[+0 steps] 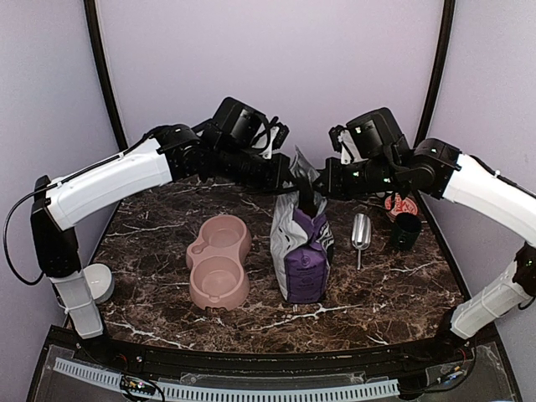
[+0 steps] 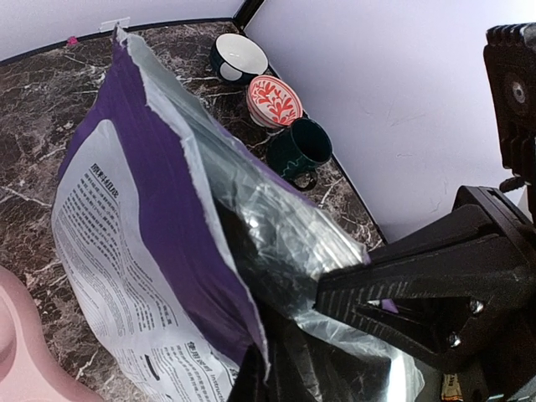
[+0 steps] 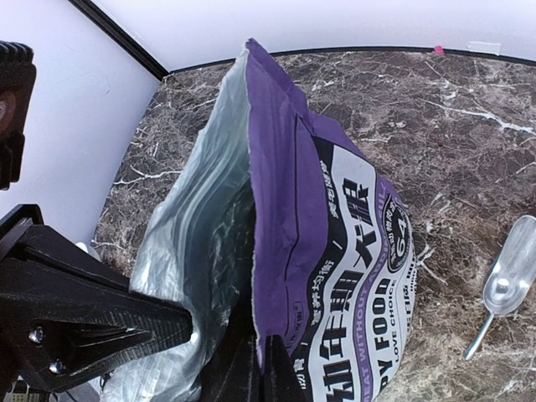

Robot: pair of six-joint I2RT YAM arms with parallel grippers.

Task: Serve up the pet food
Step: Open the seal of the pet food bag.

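The purple-and-white bag (image 1: 301, 251) stands upright mid-table with its top torn open. My left gripper (image 1: 289, 179) is shut on one wall of the bag's mouth and my right gripper (image 1: 317, 191) is shut on the opposite wall, so the mouth is held apart. In the left wrist view the left gripper (image 2: 268, 347) pinches the torn purple edge of the bag (image 2: 126, 234). In the right wrist view the right gripper (image 3: 261, 347) pinches the printed front wall of the bag (image 3: 335, 234). The silver lining shows, but the inside is dark and the pet food is hidden.
A pink double bowl (image 1: 219, 260) lies left of the bag. A metal scoop (image 1: 360, 233) lies to the bag's right, with a dark green mug (image 1: 406, 230) and a red patterned bowl (image 1: 400, 203) beyond it. A dark bowl (image 2: 237, 57) sits by the back wall.
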